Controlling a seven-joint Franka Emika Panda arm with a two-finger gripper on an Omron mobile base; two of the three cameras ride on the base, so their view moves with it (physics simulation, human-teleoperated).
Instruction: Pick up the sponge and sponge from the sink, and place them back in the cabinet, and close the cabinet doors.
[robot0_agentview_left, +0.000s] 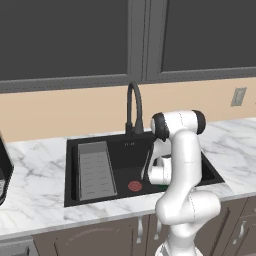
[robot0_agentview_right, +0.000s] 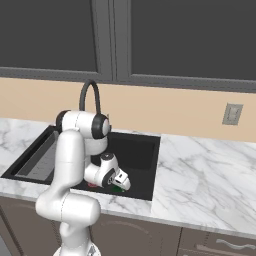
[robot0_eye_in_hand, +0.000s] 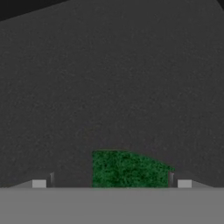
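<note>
A green-topped sponge lies on the dark floor of the black sink, close in front of the hand. My gripper is lowered into the right part of the basin, its fingertips standing wide apart on either side of the sponge without touching it. The right base view has the gripper just above a sliver of green sponge near the sink's front wall. A bit of the sponge peeks from behind the arm in the left base view. The cabinet and its doors are in view below the counter.
A grey ribbed tray fills the sink's left side and a red drain disc lies mid-front. The black arched faucet rises behind the basin. White marble counter spreads to both sides, with dark glass-fronted wall cupboards overhead.
</note>
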